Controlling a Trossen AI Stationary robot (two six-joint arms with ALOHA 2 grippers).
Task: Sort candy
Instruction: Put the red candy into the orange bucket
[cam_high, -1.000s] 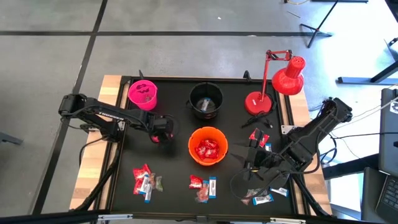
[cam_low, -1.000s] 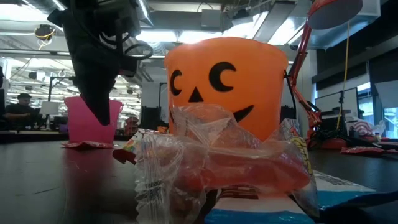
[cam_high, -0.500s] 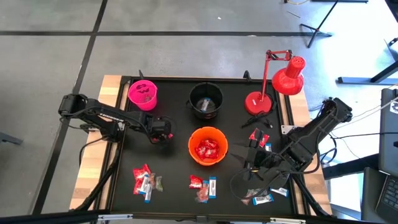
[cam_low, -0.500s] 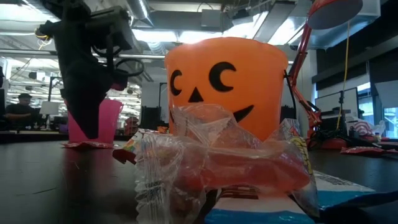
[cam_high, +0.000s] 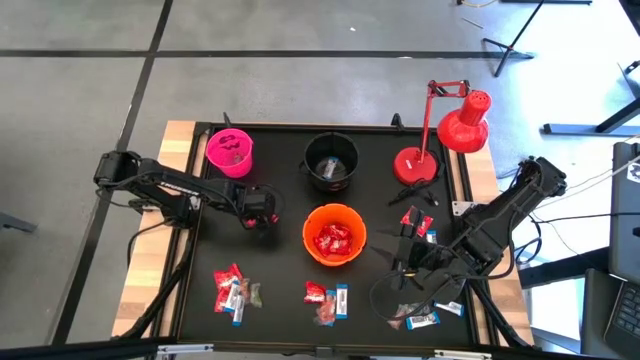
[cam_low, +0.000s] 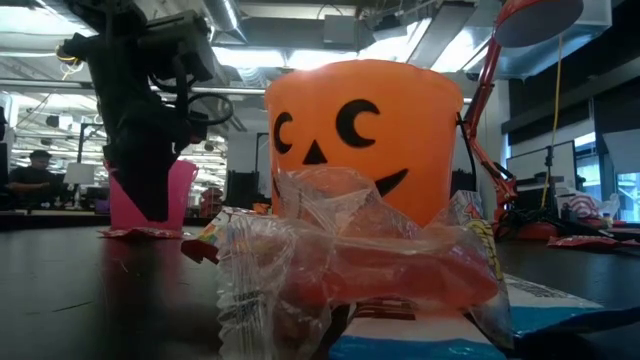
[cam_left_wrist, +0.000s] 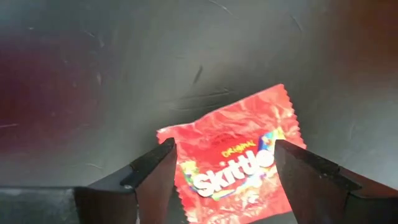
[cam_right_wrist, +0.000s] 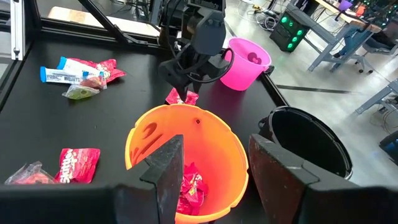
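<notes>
Red Skittles packet (cam_left_wrist: 239, 155) flat between spread left tool (cam_left_wrist: 224, 177) fingers, table bare around.

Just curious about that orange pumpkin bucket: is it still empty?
No. In the high view the orange bucket already holds several red candy packets at its bottom.

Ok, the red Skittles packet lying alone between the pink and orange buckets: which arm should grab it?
Left, probably. The left gripper hangs directly over the red Skittles packet, fingers open on either side. The right gripper sits across the orange bucket, farther off.
</notes>
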